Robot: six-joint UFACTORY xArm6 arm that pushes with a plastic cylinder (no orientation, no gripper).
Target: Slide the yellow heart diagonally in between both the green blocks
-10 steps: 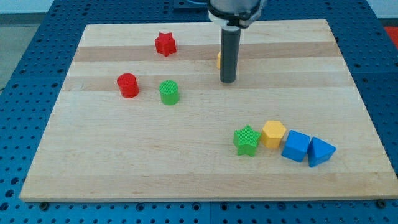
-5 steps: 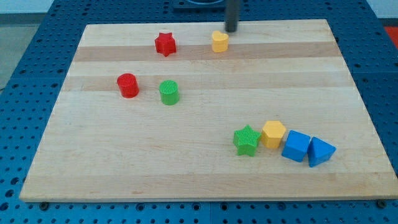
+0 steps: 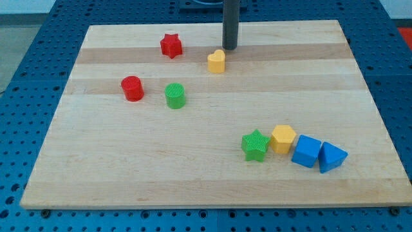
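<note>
The yellow heart (image 3: 217,62) lies on the wooden board (image 3: 212,180) near the view's top, right of centre. My tip (image 3: 230,48) stands just up and to the right of the heart, touching or almost touching it. The green cylinder (image 3: 174,95) sits down and to the left of the heart. The green star (image 3: 255,145) sits lower, towards the view's bottom right.
A red star (image 3: 171,46) lies left of the heart near the top. A red cylinder (image 3: 132,88) sits left of the green cylinder. A yellow hexagon (image 3: 283,138), a blue cube (image 3: 307,151) and a blue wedge (image 3: 332,156) line up right of the green star.
My tip went from beside the heart up almost to the board's top edge, then came back down. The yellow heart has slid down and to the left.
</note>
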